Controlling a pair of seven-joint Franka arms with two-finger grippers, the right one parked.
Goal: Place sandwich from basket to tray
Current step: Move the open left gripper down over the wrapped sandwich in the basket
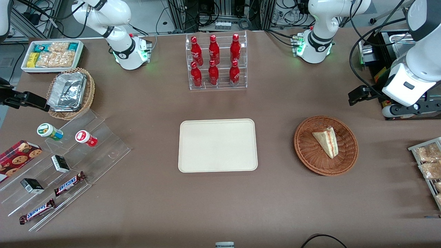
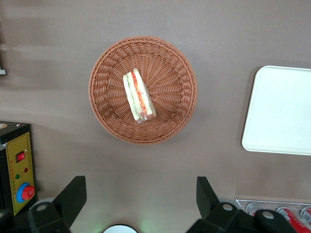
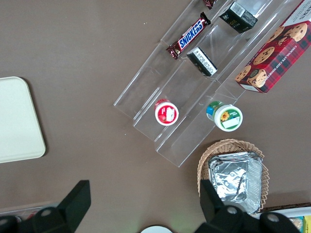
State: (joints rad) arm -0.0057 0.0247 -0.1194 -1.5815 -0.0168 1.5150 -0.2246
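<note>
- Front view: sandwich (image 1: 326, 141) lies in the basket (image 1: 326, 145), its filling edge facing the working arm's end of the table and its pointed end toward the camera. The tray (image 1: 217, 145) sits bare, well apart from the basket toward the parked arm's end. The bottle rack (image 1: 216, 61) stands farther from the camera than the tray.
- Front view: working arm raised at the table's edge, farther from the camera than the basket. Its gripper (image 1: 358, 93) is high, nothing in it.
- Left wrist view: gripper (image 2: 141, 194) spread wide, empty, with the black fingers (image 2: 73, 196) well apart. Sandwich (image 2: 139, 95) on its side in the basket (image 2: 143, 90); tray (image 2: 279, 110) near.
- Step in hand, my reading: the approach. Best to centre over the wedge, turn the wrist so the fingers close across the bread faces, clear the rim on descent, and pinch gently, since soft bread likely crushes.
- Right wrist view: tray corner (image 3: 17, 121) only; the clear stepped stand (image 3: 194, 92) carries snacks.
</note>
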